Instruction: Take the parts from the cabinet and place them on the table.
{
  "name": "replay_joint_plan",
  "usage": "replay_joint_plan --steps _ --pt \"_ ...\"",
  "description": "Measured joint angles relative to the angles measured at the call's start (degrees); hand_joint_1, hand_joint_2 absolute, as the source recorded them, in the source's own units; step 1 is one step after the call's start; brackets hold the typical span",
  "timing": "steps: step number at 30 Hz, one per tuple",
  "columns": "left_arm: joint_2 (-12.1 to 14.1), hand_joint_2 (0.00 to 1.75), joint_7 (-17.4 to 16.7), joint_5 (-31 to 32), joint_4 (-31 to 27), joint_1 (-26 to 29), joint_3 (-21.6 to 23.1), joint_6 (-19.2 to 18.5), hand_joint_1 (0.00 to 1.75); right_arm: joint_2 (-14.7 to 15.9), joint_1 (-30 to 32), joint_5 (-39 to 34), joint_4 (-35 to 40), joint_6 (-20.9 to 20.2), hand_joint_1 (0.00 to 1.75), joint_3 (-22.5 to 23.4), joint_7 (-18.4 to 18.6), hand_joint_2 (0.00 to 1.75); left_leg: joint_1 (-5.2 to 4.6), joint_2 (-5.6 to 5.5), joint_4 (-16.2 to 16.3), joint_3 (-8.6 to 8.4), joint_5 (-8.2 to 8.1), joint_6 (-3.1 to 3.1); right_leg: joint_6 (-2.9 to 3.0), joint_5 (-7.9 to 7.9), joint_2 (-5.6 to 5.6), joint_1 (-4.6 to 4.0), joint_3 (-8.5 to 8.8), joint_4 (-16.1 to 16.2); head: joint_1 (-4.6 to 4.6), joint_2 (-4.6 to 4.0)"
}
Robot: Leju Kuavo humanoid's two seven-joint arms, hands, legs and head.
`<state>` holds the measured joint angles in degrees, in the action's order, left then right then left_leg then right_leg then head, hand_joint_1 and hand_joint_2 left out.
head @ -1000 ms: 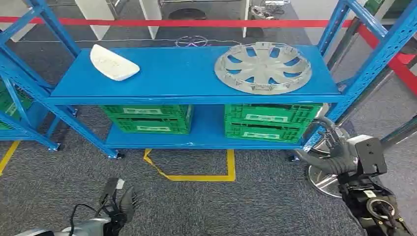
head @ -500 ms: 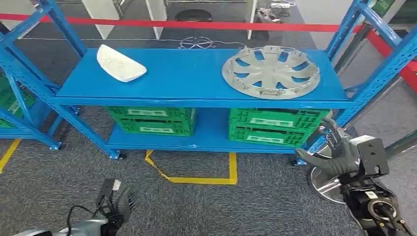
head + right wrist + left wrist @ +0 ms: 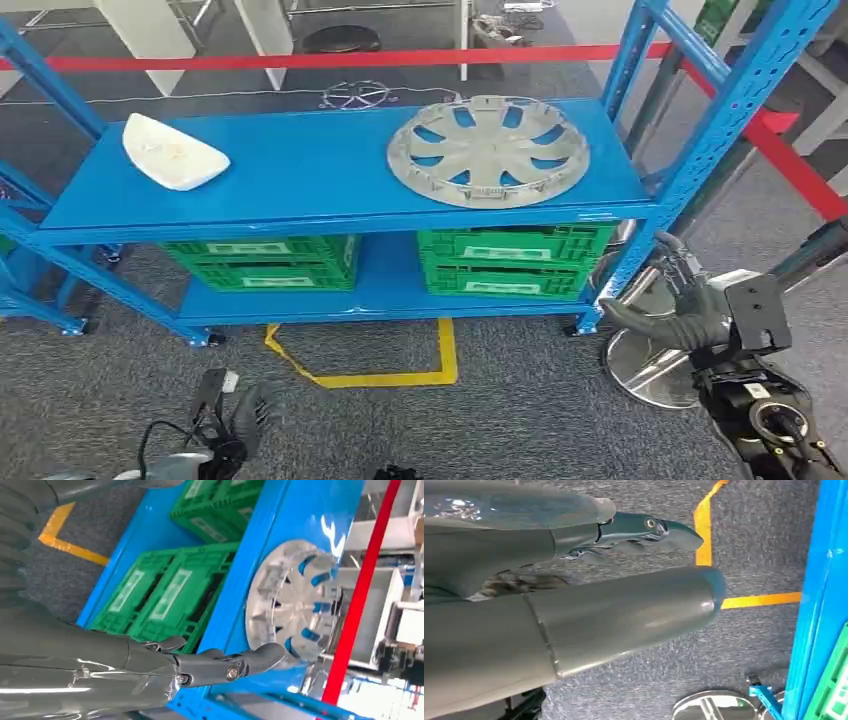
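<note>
Hubcap (image 3: 488, 150) is sitting flat on the top blue shelf (image 3: 300, 170), right side; white curved part (image 3: 172, 153) is lying on the same shelf, far left, well apart from it. Green crates (image 3: 510, 258) are sitting on the lower shelf under both. In the head view, right hand (image 3: 668, 312) is hanging low by the shelf's right post, fingers spread, holding nothing. Left hand (image 3: 240, 425) is hanging low over the grey carpet, fingers loosely apart, also holding nothing. Yellow floor tape (image 3: 380, 375) is running in front of the shelf.

Left wrist view: left hand (image 3: 574, 580) is showing thumb and fingers extended over carpet and yellow tape (image 3: 754, 600), nothing in it.

Right wrist view: right hand (image 3: 165, 667) is reaching out with fingers extended, not touching the hubcap (image 3: 292, 600) or the green crates (image 3: 165, 590).
</note>
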<state>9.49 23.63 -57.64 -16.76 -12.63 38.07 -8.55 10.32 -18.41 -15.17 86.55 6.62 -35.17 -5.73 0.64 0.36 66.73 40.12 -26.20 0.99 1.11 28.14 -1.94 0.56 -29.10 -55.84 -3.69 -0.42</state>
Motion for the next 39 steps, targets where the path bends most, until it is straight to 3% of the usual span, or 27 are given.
replay_joint_plan --steps 1,2,4,7,8,11,12,13,14,15,17,18,19,20,21,23,24,26,27,28,30,32,33,34,35,37,39 --pt "0.09 0.0 0.0 -0.02 0.0 -0.07 0.0 0.0 0.0 0.0 -0.02 -0.02 0.0 0.0 0.0 0.0 0.07 1.75 -0.33 -0.13 -6.28 -2.13 3.98 -0.66 -0.09 0.54 -0.18 0.0 0.73 0.03 -0.02 0.0" --pt "0.22 0.0 0.0 -0.04 0.0 -0.09 0.0 0.0 0.0 0.0 -0.01 -0.18 0.04 0.0 0.0 0.0 0.11 1.75 -0.71 -0.43 -10.23 -3.32 5.27 -1.15 -0.25 0.98 -0.32 0.06 0.97 0.14 -0.07 0.0" --pt "0.55 0.0 0.02 -0.09 0.0 -0.34 -0.02 0.15 0.0 0.0 -0.03 -0.46 0.04 0.0 0.0 -0.04 0.31 1.75 -1.06 -0.41 -11.37 -4.32 3.91 -1.09 -1.02 1.39 -0.72 0.04 0.96 0.54 0.15 0.0" --pt "0.5 0.0 0.02 -0.17 0.0 -0.4 -0.02 0.22 0.0 0.0 -0.08 -0.55 0.15 0.0 0.0 -0.04 0.33 1.75 -0.76 -0.27 -12.91 -5.95 3.46 -1.92 -1.95 1.44 -0.51 -0.15 2.2 0.94 0.02 0.0" --pt "0.48 0.0 0.02 -0.17 0.0 -0.34 -0.02 0.22 0.0 0.02 -0.14 -0.55 0.13 0.0 0.0 0.04 0.33 1.75 -0.67 -0.28 -13.43 -6.9 3.29 -2.11 -2.14 2.02 0.45 -0.01 1.71 -0.52 0.18 0.0" --pt "0.39 0.0 0.02 -0.17 0.0 -0.4 -0.02 0.2 0.0 0.02 -0.68 -0.74 0.13 -0.07 0.0 -0.15 0.46 1.75 -0.69 -0.27 -13.52 -8.32 2.15 -2.62 -2.64 6.29 1.17 0.02 -5.4 -13.48 0.72 0.0" --pt "0.31 0.0 0.02 -0.2 0.0 -0.33 -0.02 0.22 0.0 0.02 -0.55 -0.83 0.04 -0.07 0.0 -0.11 0.59 1.75 -0.68 -0.27 -13.52 -8.79 1.68 -2.64 -2.79 7.61 1.17 0.02 -7.75 -16.72 0.76 0.0" --pt "0.24 0.0 0.0 -0.18 0.0 -0.17 -0.02 0.22 0.0 0.02 -0.56 -0.87 -0.02 -0.07 0.0 -0.09 0.61 1.75 -0.66 -0.29 -13.5 -9.51 1.16 -2.57 -2.93 7.42 1.22 0.07 -9.26 -17.59 0.92 0.0" --pt "0.2 0.0 0.0 -0.17 0.0 -0.06 -0.02 0.22 0.0 0.02 -0.6 -0.87 -0.02 -0.11 0.0 -0.09 0.59 1.75 -0.61 -0.3 -13.5 -10.33 0.61 -2.45 -3.02 5.77 1.33 0.14 -9.34 -15.82 0.92 0.0" --pt "0.13 0.0 0.0 -0.17 0.0 -0.01 -0.02 0.22 0.0 0.02 -0.65 -0.87 -0.02 -0.11 0.0 -0.09 0.59 1.75 -0.57 -0.3 -13.49 -11.34 -0.07 -2.28 -3.08 2.53 1.45 0.23 -8.46 -11.8 0.96 0.0" --pt "-0.02 0.0 0.0 -0.11 0.0 -0.06 -0.02 0.2 0.0 0.04 -0.65 -0.87 -0.02 -0.11 0.0 -0.09 0.59 1.75 -0.56 -0.25 -13.48 -13.24 -1.49 -1.86 -2.96 -5.74 1.86 0.47 -5.92 -1.78 1.14 0.0" --pt "-0.04 0.0 0.0 -0.02 0.0 -0.13 -0.02 0.22 0.0 0.09 -0.64 -0.98 -0.18 -0.11 0.0 -0.13 0.61 1.75 -0.66 -0.23 -13.43 -13.51 -1.82 -1.55 -2.76 -4.59 2.11 0.05 -6.31 -1.61 1.24 0.0" --pt "-0.02 0.0 -0.07 0.04 0.0 -0.32 -0.02 0.22 0.0 0.09 -0.82 -1.01 -0.18 -0.11 0.0 -0.15 0.7 1.75 -0.66 -0.24 -13.26 -12.95 -2.12 -1.08 -1.95 -3.2 2.35 -0.24 -5.47 -0.3 1.64 0.0" --pt "-0.06 0.0 -0.15 0.06 0.0 -0.26 -0.02 0.22 0.0 0.09 -0.55 -0.98 -0.15 -0.02 0.0 -0.07 0.76 1.75 -0.63 -0.06 -13.25 -13.18 -2.37 -0.7 -1.28 -4.43 2.11 -0.32 -5.32 -0.53 1.3 0.0" --pt "-0.15 0.0 -0.2 0.15 0.0 -0.24 -0.02 0.2 0.0 0.09 -0.62 -0.83 -0.17 0.02 0.0 -0.02 0.94 1.75 -0.77 -0.08 -12.98 -13.44 -2.32 -0.4 -0.75 -4.04 2.12 -0.39 -5.21 -0.56 1.03 0.0" --pt "-0.17 0.0 -0.29 0.22 -0.02 -0.45 -0.02 0.2 0.0 0.09 -0.81 -0.48 0.09 0.0 0.0 0.06 1.22 1.75 -0.56 -0.07 -11.39 -13.44 -2.69 0.04 -0.35 -3.94 1.76 0.03 -3.42 0.34 0.88 0.0" --pt "-0.2 0.0 -0.28 0.26 -0.02 -0.65 -0.02 0.2 0.0 0.13 -1.19 -0.33 0.04 0.0 0.0 0.2 1.49 1.75 -0.53 -0.11 -7.61 -11.39 -3.03 0.22 -0.03 -3.71 1.75 0.07 -2.86 0.69 0.66 0.0" --pt "-0.2 0.0 -0.39 0.39 -0.02 -0.79 -0.02 0.2 0.0 0.13 -1.56 -0.18 0.02 -0.08 0.0 0.24 1.75 1.75 -0.36 -0.12 2.0 -4.68 -5.99 0.74 0.29 -3.18 1.5 0.06 -2.38 0.84 0.39 0.0" --pt "-0.22 0.0 -0.44 0.44 -0.02 -0.64 -0.02 0.2 0.0 0.13 -1.52 -0.09 0.0 -0.2 0.0 0.2 1.86 0.0 -0.32 -0.11 5.22 -1.86 -7.65 0.79 0.34 -2.8 1.34 0.03 -2.1 0.84 0.31 0.0" --pt "-0.22 0.0 -0.44 0.48 -0.02 -0.52 -0.02 0.2 0.0 0.13 -1.45 0.02 -0.04 -0.17 0.0 0.15 2.21 0.0 -0.3 -0.12 6.6 0.22 -8.01 0.85 0.33 -2.36 1.17 0.02 -1.64 0.84 0.2 0.0" --pt "-0.22 0.0 -0.52 0.52 -0.02 -0.51 -0.02 0.2 0.0 0.13 -1.69 0.33 -0.33 -0.04 0.0 0.18 2.77 0.0 -0.29 -0.12 2.3 0.44 -4.16 0.57 0.21 -1.42 0.96 0.02 -0.43 0.84 -0.02 0.0" --pt "-0.15 0.0 -0.52 0.66 -0.02 -0.67 -0.02 0.2 0.0 0.13 -2.29 0.04 -0.7 -0.24 0.0 0.17 2.45 0.0 -0.3 -0.11 -8.47 -2.65 4.16 -0.08 -0.15 -0.33 0.9 0.03 1.03 0.9 -0.2 0.0" --pt "-0.15 0.0 -0.57 0.72 -0.02 -0.67 -0.02 0.22 0.0 0.13 -2.64 -0.94 -0.92 -0.87 0.0 0.17 1.75 0.0 -0.4 -0.15 -11.67 -3.03 5.75 -0.18 -0.41 0.07 0.79 -0.17 1.43 0.71 -0.16 0.0" --pt "-0.13 0.0 -0.63 0.83 -0.02 -0.82 -0.02 0.24 0.0 0.13 -2.8 -1.55 -1.09 -1.27 0.0 0.17 1.22 0.0 -0.64 -0.06 -11.89 -3.16 3.96 -0.28 -0.74 0.33 0.57 -0.25 1.11 0.76 -0.09 0.0" --pt "-0.24 0.0 -0.66 0.85 -0.02 -0.77 -0.02 0.26 0.0 0.13 -2.96 -1.97 -1.2 -1.6 0.0 0.15 0.65 0.0 -0.73 -0.19 -11.6 -3.22 5.14 -0.54 -1.2 0.7 0.56 -0.28 1.07 0.78 0.0 0.0" --pt "-0.33 0.0 -0.66 0.94 -0.02 -0.81 -0.02 0.33 0.0 0.13 -3.07 -2.78 -1.46 -2.27 0.0 -0.07 -0.66 0.0 -0.71 -0.38 -11.65 -3.44 4.85 -0.89 -1.8 1.12 0.58 -0.29 1.58 1.21 0.13 0.0" --pt "-0.44 0.0 -0.48 1.03 -0.02 -1.06 -0.02 0.57 0.0 0.11 -3.16 -3.45 -1.6 -2.65 0.0 -0.09 -2.23 0.0 -0.36 -0.34 -12.3 -4.58 4.49 -1.53 -2.37 3.12 1.24 -0.11 0.85 -1.09 0.4 0.0"
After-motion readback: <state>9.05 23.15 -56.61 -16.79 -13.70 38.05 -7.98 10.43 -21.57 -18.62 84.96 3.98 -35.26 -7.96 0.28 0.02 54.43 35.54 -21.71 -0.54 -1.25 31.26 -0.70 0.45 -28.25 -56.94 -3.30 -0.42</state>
